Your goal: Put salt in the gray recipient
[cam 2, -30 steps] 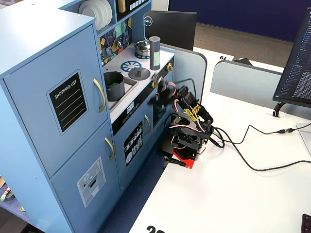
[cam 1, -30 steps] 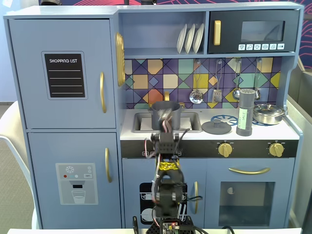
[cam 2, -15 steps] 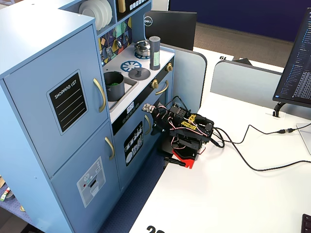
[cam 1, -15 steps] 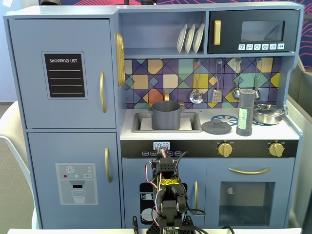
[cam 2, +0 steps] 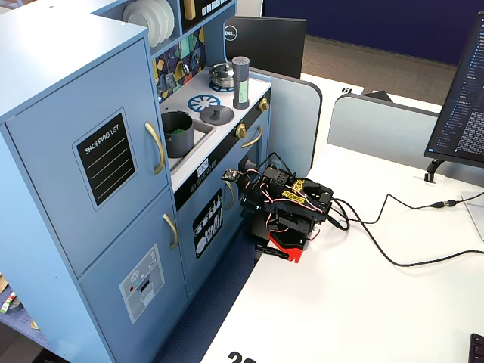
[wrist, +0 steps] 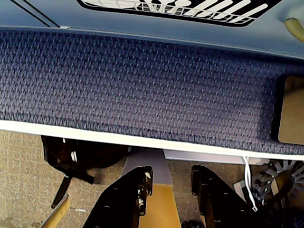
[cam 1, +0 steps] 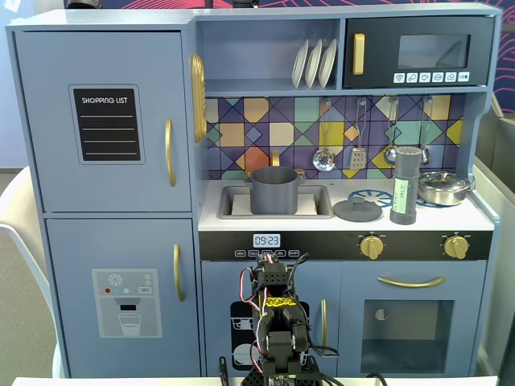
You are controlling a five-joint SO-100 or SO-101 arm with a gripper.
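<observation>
The salt (cam 1: 404, 185), a tall dark-gray shaker with a pale green label, stands upright on the toy kitchen's counter at the right, between a flat gray lid (cam 1: 357, 210) and a shiny silver pan (cam 1: 443, 187). It also shows in the other fixed view (cam 2: 241, 82). The gray recipient (cam 1: 274, 190), a matte gray pot, stands in the sink left of the salt; it too shows in the other fixed view (cam 2: 177, 133). My arm (cam 2: 287, 204) is folded low on the white table, in front of the kitchen's lower doors, far below both. My gripper (wrist: 172, 178) is empty, its jaws apart.
The wrist view shows dark blue textured fabric (wrist: 142, 80), a white edge (wrist: 118, 137) and beige floor with a black object (wrist: 85, 154). Cables (cam 2: 393, 242) run over the white table (cam 2: 363, 302). A monitor (cam 2: 463, 91) stands at the right.
</observation>
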